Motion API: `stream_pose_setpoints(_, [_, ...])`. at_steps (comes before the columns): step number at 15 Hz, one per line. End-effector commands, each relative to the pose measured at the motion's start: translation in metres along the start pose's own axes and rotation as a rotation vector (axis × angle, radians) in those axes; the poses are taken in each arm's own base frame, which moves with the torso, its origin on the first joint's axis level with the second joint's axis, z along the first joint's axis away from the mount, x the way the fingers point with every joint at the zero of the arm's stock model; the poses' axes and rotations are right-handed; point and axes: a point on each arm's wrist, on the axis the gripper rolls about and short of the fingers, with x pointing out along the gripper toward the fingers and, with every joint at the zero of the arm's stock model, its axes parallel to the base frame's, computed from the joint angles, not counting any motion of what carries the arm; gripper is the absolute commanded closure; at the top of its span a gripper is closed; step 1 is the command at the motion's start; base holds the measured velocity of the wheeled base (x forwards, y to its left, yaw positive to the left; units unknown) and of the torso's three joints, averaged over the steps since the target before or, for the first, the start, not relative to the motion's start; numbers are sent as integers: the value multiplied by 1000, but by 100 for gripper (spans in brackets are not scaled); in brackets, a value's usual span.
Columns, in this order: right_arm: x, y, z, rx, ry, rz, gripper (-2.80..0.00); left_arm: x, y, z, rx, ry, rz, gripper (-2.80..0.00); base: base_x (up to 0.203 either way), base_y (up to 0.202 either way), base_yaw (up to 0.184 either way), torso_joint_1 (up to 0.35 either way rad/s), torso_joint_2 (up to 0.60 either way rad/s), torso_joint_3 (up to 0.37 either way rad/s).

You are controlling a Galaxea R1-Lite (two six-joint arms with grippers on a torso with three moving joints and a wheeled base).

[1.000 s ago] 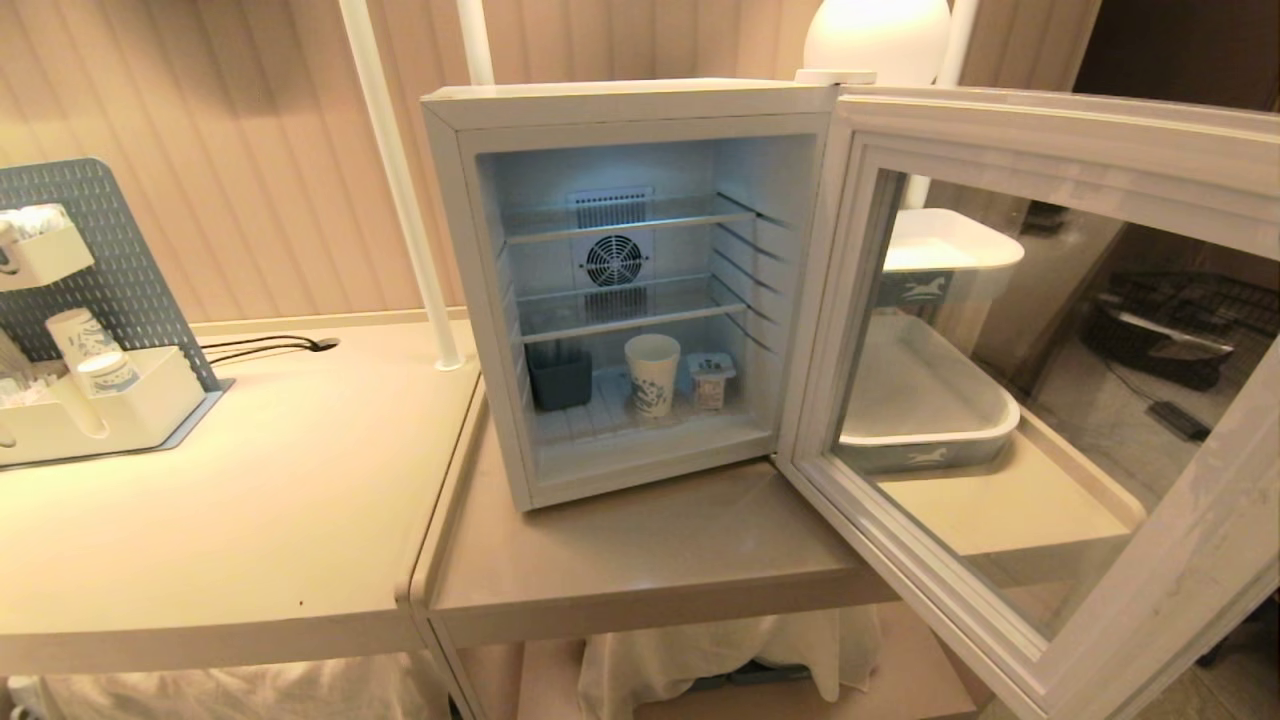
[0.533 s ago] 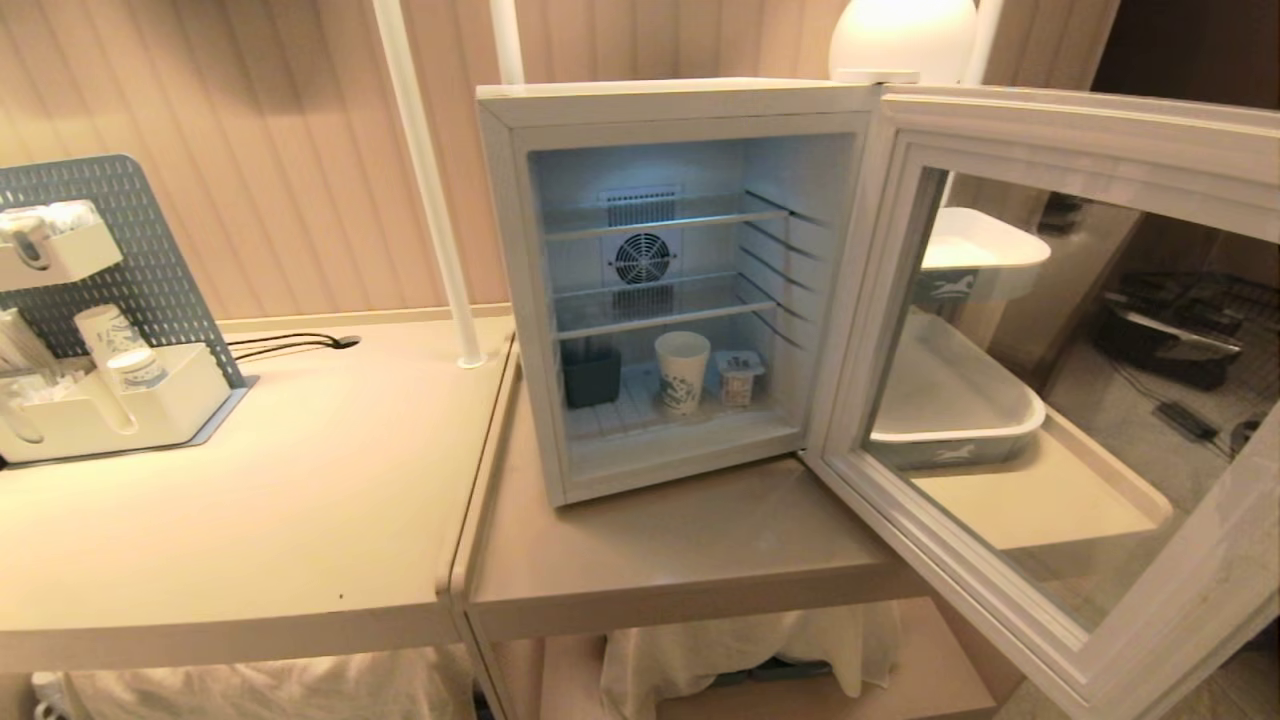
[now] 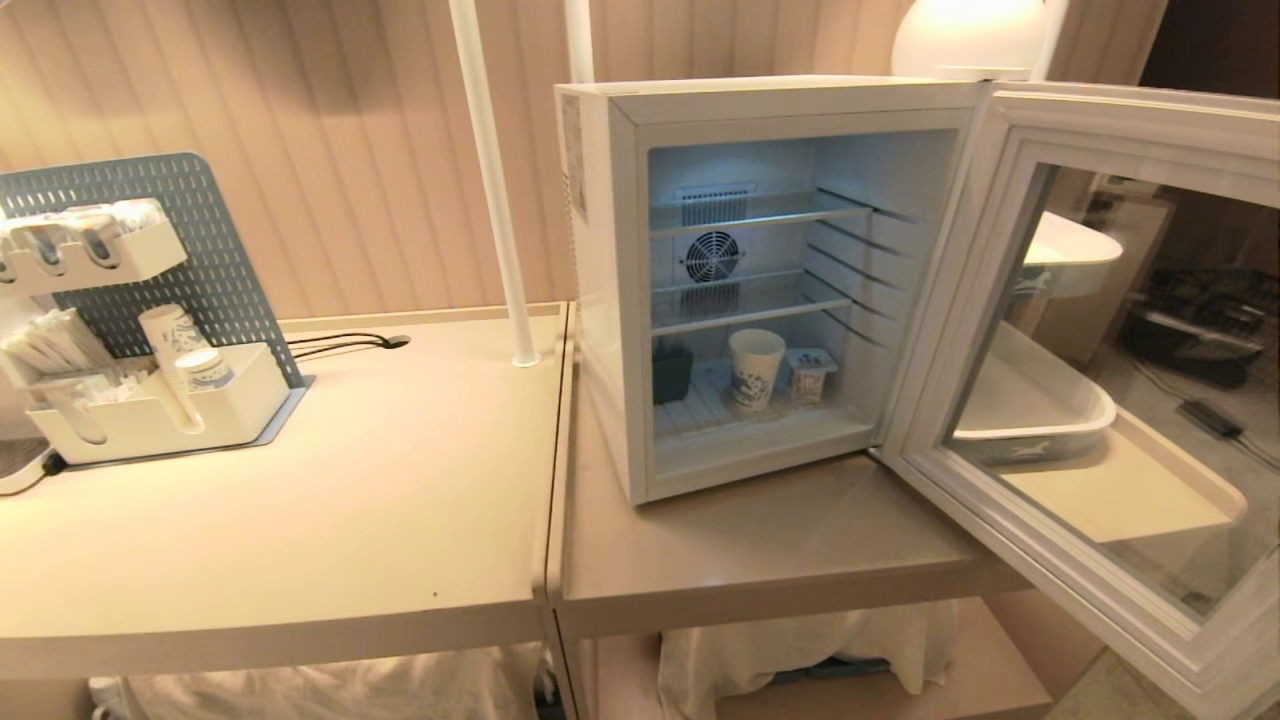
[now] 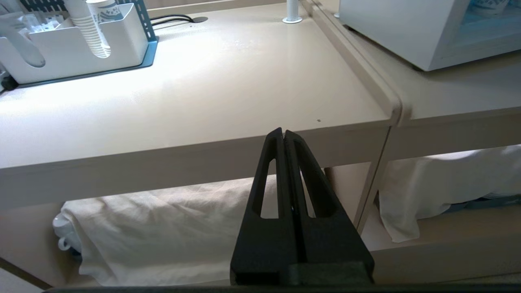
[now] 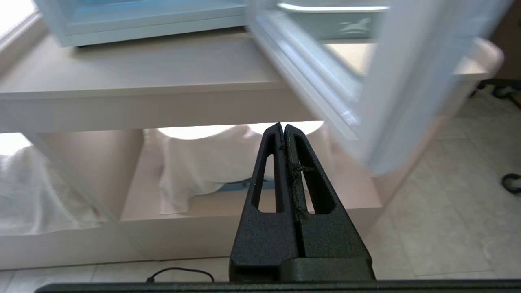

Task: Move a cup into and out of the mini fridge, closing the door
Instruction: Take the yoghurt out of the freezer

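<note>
One fridge (image 3: 770, 280) stands with its one door (image 3: 1100, 380) open. Inside it: two clear shelves (image 3: 750, 215), one fan (image 3: 712, 256), one cup (image 3: 755, 370), one dark box (image 3: 672, 372), one small carton (image 3: 810, 375). Left of the fridge, two cup stacks (image 3: 185, 350) sit in one organizer (image 3: 150, 415).

The robot's head camera is swinging left: the open mini fridge (image 3: 770, 290), its door (image 3: 1090, 370) and the cup (image 3: 755, 370) inside are sliding rightward across the head view, while the pegboard organizer (image 3: 150, 340) is coming further into view.
</note>
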Motion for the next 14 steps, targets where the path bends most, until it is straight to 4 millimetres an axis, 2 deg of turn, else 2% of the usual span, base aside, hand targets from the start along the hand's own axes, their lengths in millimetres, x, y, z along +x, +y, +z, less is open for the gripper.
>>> stream_pose_setpoints(1, [0, 0, 0, -1, 2, 1, 0, 0, 0, 0, 0, 1, 0, 0, -36, 192, -5, 0, 1, 6])
stream_pose_setpoints(3, [0, 0, 0, -1, 2, 1, 0, 0, 0, 0, -1, 1, 0, 0, -78, 110, 0, 3, 8, 3])
stream_pose_setpoints(7, [0, 0, 0, 1, 2, 1, 0, 0, 0, 0, -3, 1, 0, 0, -185, 171, 2, 4, 2, 0])
stream_pose_setpoints(10, [0, 0, 0, -1, 2, 1, 0, 0, 0, 0, -2, 1, 2, 0, -172, 103, 1, 5, 1, 4])
stream_pose_setpoints(14, [0, 0, 0, 1, 2, 1, 0, 0, 0, 0, -6, 1, 0, 0, 0, 0, 0, 0, 0, 0])
